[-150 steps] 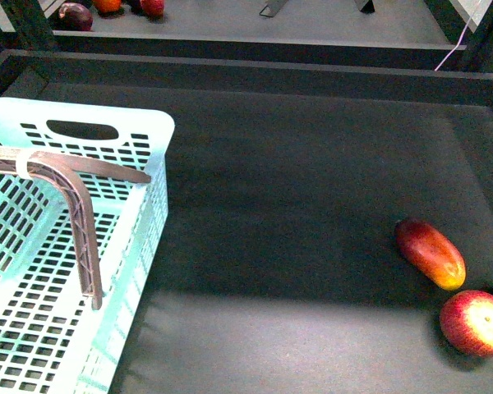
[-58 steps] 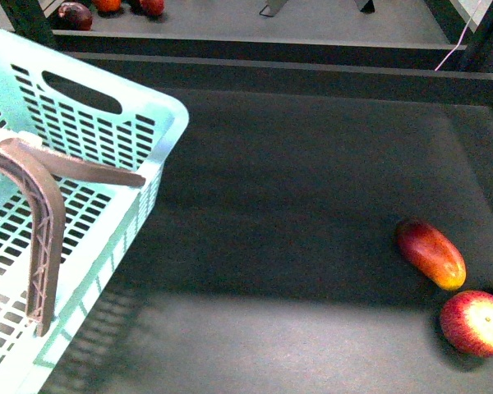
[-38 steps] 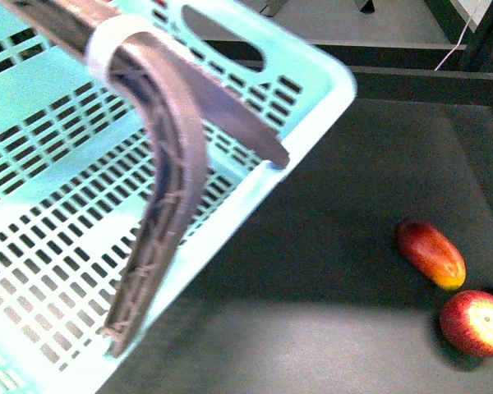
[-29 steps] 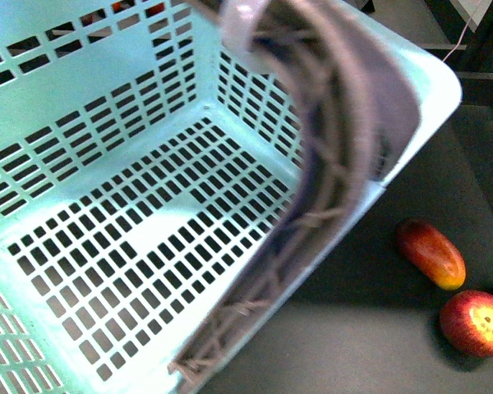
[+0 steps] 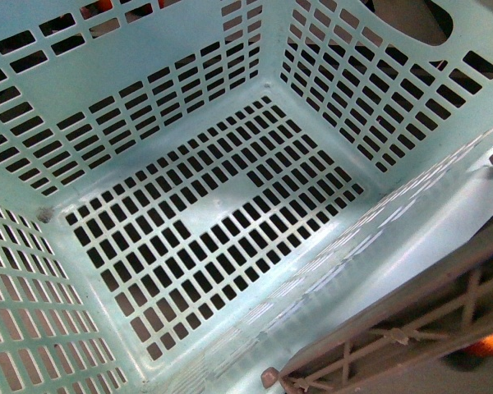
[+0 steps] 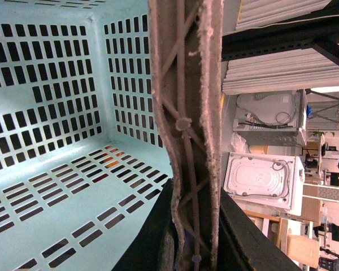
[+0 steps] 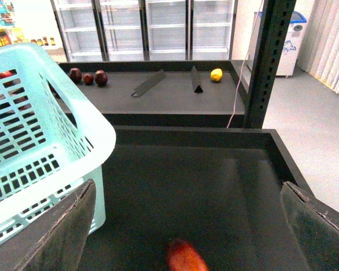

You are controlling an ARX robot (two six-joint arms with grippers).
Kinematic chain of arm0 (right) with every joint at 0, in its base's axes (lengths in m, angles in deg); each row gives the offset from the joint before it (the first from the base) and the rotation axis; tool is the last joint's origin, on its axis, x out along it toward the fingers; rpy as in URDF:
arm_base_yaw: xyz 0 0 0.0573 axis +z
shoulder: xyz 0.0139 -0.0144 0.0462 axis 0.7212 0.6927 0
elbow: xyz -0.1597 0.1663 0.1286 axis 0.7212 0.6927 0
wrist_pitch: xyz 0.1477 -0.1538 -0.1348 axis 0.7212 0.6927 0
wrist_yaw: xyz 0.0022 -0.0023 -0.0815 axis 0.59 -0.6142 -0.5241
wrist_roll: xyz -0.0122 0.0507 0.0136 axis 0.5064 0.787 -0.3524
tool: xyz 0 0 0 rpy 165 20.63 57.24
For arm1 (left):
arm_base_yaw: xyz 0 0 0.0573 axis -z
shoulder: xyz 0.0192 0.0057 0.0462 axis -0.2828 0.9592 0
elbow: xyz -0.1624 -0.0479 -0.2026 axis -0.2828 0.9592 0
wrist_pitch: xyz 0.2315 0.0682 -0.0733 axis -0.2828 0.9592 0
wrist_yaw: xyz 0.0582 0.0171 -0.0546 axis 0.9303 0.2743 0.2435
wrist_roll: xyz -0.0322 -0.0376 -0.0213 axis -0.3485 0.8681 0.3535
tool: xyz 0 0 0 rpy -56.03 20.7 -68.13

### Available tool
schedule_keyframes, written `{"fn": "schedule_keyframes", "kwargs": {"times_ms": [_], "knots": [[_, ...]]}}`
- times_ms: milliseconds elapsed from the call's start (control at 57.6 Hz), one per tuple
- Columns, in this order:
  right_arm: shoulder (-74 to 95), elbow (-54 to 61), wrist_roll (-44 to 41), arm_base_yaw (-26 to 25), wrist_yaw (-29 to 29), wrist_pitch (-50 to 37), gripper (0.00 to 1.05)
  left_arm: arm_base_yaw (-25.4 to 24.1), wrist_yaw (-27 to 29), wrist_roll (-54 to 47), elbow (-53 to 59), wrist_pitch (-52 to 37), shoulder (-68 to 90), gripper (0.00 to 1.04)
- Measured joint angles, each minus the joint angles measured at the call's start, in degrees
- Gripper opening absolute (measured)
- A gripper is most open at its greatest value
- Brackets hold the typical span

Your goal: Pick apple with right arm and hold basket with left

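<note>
The pale mint basket (image 5: 189,238) is lifted and tilted, and its slotted floor and walls fill the front view. My left gripper (image 6: 195,231) is shut on the basket's (image 6: 56,113) brown latticed handle (image 6: 186,84), which runs between its dark jaws. The handle (image 5: 411,328) also crosses the lower right of the front view. My right gripper (image 7: 187,189) is open and empty above the dark table, its fingers (image 7: 65,228) wide apart, to the right of the basket (image 7: 39,141). The apple is hidden. A red-orange sliver (image 5: 490,342) shows under the handle; I cannot tell which fruit it is.
An elongated red fruit (image 7: 185,257) lies blurred on the dark table (image 7: 203,180) below my right gripper. The table has a raised black rim (image 7: 192,132). A black post (image 7: 268,62) stands at its far right. A back shelf holds dark fruits (image 7: 88,77) and a lemon (image 7: 216,74).
The basket has risen off the table at the left, swung right towards the camera and tilted. It now covers the front view and hides the apple and the elongated fruit.
</note>
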Motion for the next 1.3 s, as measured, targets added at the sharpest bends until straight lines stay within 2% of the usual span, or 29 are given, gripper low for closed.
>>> {"fn": "schedule_keyframes", "kwargs": {"times_ms": [243, 295, 330, 364, 416, 486, 607, 781, 867, 937, 1197, 1301], "knots": [[0.37, -0.2, 0.04, 0.09, -0.61, 0.5, 0.96, 0.0, 0.22, -0.24, 0.0, 0.0, 0.0, 0.1], [6.69, -4.94, 0.66, 1.22, -6.38, 12.2, 0.96, 0.0, 0.2, -0.35, 0.0, -0.02, 0.0, 0.1], [13.42, -8.44, 0.81, 0.59, -7.61, 19.56, 0.96, 0.0, 0.2, -0.35, 0.0, -0.02, 0.0, 0.1], [17.77, -9.79, 0.79, -0.2, -7.26, 22.62, 0.96, 0.02, 0.17, -0.35, -0.04, -0.02, 0.0, 0.1], [22.77, -10.05, 0.68, -1.36, -6.16, 22.84, 0.96, 0.13, 0.11, -0.39, -0.04, -0.02, 0.0, 0.1], [29.42, -9.94, -0.28, -3.52, -4.7, 19.32, 0.96, 0.13, -0.04, -0.44, -0.04, -0.02, 0.02, 0.1], [42.27, -10.84, -1.81, -7.3, -3.32, 8.35, 0.96, 0.11, 0.17, -0.44, -0.04, -0.02, 0.02, 0.1], [62.9, -15.15, -3.19, -9.38, -2.73, -6.21, 0.96, 0.11, 0.22, -0.66, -0.04, -0.02, 0.02, 0.1], [74.18, -18.84, -2.97, -10.25, 0.59, -10.93, 0.96, 0.13, 0.17, -0.68, -0.04, -0.02, 0.02, 0.1], [82.77, -21.88, -3.08, -10.88, 2.36, -13.44, 0.96, 0.13, 0.15, -0.68, -0.04, -0.02, 0.02, 0.1], [109.57, -32.28, -0.94, -10.82, -0.35, -17.09, 0.96, 0.13, 0.17, -0.72, -0.04, -0.02, 0.02, 0.1], [113.92, -34.69, -1.36, -10.43, -0.46, -16.66, 0.96, 0.11, 0.15, -0.7, -0.04, -0.02, 0.02, 0.1]]}}
